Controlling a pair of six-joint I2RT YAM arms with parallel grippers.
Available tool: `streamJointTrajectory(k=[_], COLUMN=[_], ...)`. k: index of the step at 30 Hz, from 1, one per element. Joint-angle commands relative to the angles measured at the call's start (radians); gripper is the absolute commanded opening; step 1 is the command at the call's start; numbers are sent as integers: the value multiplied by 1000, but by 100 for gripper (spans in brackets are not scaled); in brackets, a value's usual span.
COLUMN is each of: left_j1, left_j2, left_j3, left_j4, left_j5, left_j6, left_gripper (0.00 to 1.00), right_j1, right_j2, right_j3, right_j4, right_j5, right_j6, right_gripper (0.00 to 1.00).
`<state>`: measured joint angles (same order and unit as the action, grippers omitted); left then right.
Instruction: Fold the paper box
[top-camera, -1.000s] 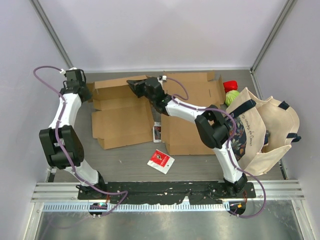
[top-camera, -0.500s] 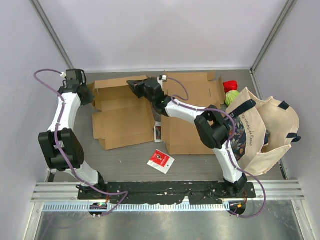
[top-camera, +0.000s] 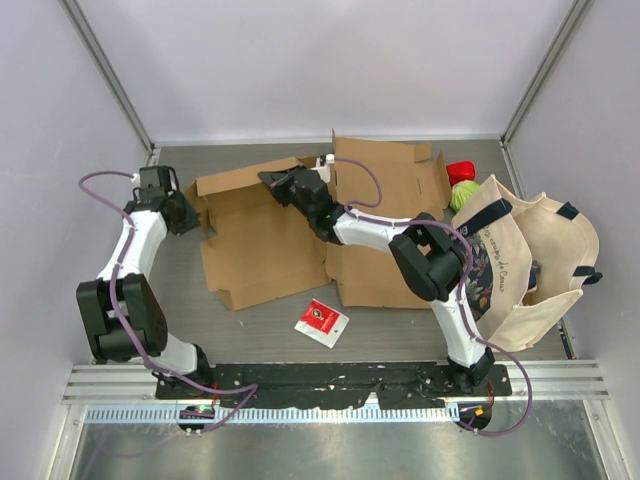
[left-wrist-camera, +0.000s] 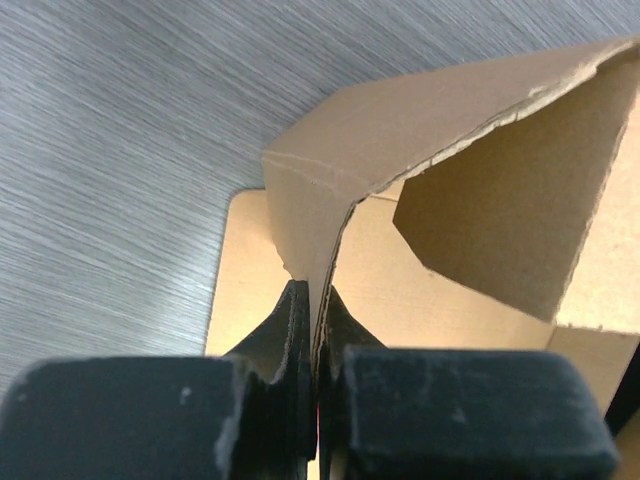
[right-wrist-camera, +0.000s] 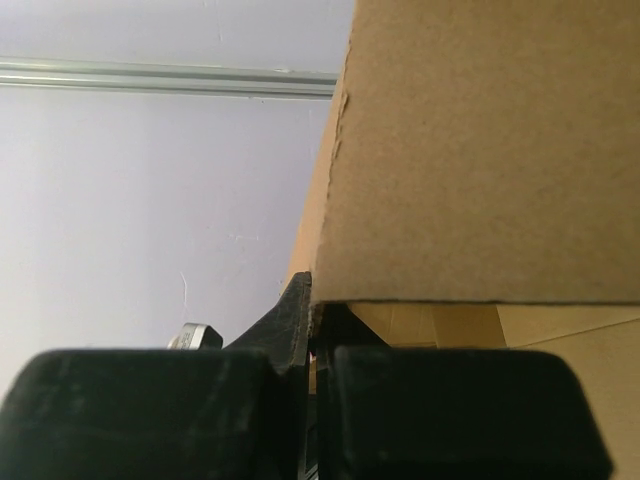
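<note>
**A:** Where's the cardboard box (top-camera: 270, 240)?
**B:** Spread over the back of the grey surface (top-camera: 250, 330), far flaps tilted up. The left hand (left-wrist-camera: 315, 300) is clenched on its left-edge flap, and the right hand (right-wrist-camera: 312, 305) is pinching a raised panel.
**A:** And around it?
**B:** A red packet (top-camera: 321, 321) lies just in front, and a tote bag (top-camera: 550, 240) sits to the right.

The paper box (top-camera: 265, 245) is plain tan-brown cardboard, paler along its cut edges. The left gripper (left-wrist-camera: 312, 300) and right gripper (right-wrist-camera: 312, 298) are both matt black, with purple cables (top-camera: 98, 177) trailing behind them. Beneath the left gripper, the table (left-wrist-camera: 120, 150) is streaked brushed grey. To the right gripper's right is a cream tote bag (top-camera: 560, 250) with dark straps and what looks like a dark floral print. Nearer the arm bases lies a red-and-white packet (top-camera: 321, 322).
</note>
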<state>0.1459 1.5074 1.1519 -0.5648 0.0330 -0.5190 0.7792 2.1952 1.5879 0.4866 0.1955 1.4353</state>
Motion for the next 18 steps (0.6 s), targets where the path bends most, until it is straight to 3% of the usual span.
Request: streamJointTrajectory(k=[1,8,11,15,18], left_j1=[-6,-5,3,12,11], left_j2=[-59,-108,-134,-278,-445], left_j3=[-57,-95,-86,-109,-159], left_j4=[97,170,149,111,67], left_j5=[116,244,234,84,-158], left_j6=[-65,-75,-52,-19,-64], left_gripper=[2,25,34,40,34], right_j1=[6,17,17,11,2], right_j2=[-37,-22,-34,-35,-32], right_j3=[-39,-31,-40,-43,-43], right_j4=[-14,18,21,18,21], right_j5=[50,33,36,28,12], right_j6=[-87,-41,-38,-27,-13], right_gripper=[1,1,1,1,1])
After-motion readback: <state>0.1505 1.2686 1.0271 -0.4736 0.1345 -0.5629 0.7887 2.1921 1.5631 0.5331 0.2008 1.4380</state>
